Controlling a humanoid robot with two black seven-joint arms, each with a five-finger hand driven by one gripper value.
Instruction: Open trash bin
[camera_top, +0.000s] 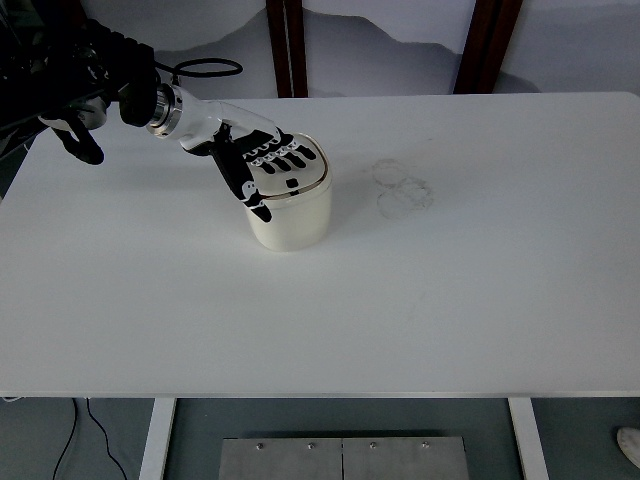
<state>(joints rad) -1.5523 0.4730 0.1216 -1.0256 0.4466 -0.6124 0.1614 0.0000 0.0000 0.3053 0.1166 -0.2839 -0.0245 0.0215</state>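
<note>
A small cream trash bin (295, 218) stands upright on the white table (400, 300), left of centre. Its flat lid (305, 175) has a small dark square button near the front edge. My left hand (262, 165) lies flat on the lid's left part, fingers spread over the top and the thumb down along the bin's left side. It grasps nothing. A thin dark gap shows around the lid's rim. The right arm is out of view.
Faint ring marks (402, 186) show on the table right of the bin. A black cable (205, 68) loops behind my left arm at the table's far left edge. Dark wooden posts (285, 45) stand behind the table.
</note>
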